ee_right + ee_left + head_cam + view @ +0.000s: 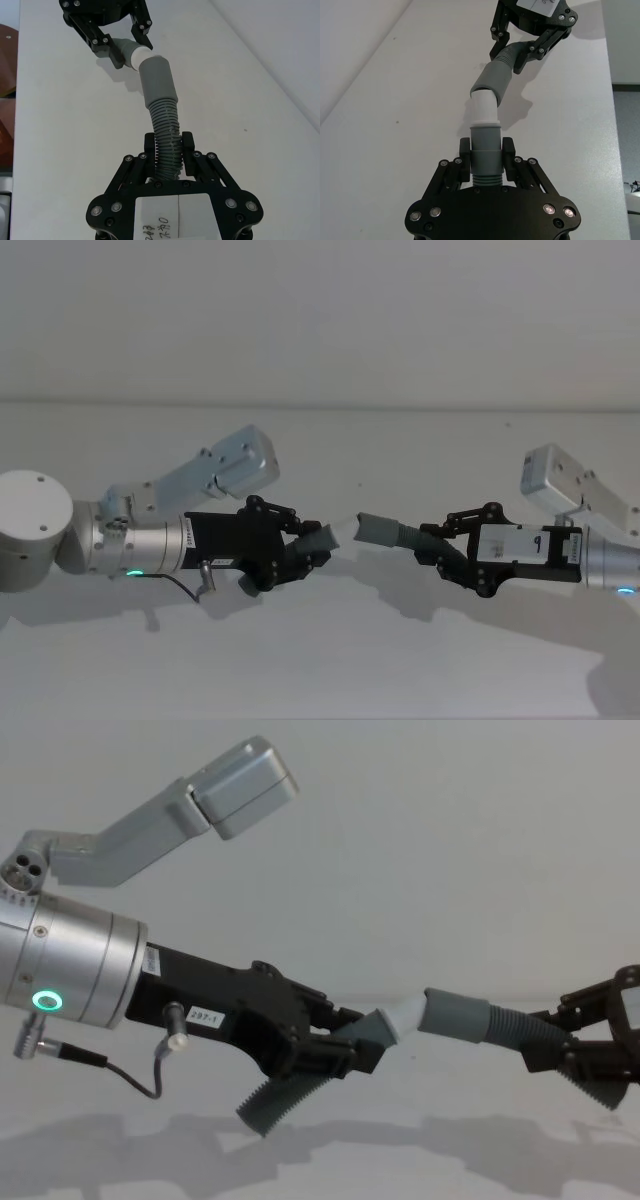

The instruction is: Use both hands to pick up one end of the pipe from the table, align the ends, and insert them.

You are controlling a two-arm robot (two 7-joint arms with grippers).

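While both hose pieces are held clear of the tabletop [320, 670], the pale tip [484, 106] of the left piece [300, 1095] is seen at the mouth of the grey sleeve [157, 80] of the right piece [166, 145]. The left gripper [486, 159] has its fingers pinched on the left piece's cuff; the right gripper [168, 150] has its fingers pinched on ribbed hose. The two long axes meet at a slight angle, so straightening is judged necessary before the tip is pushed rightward.
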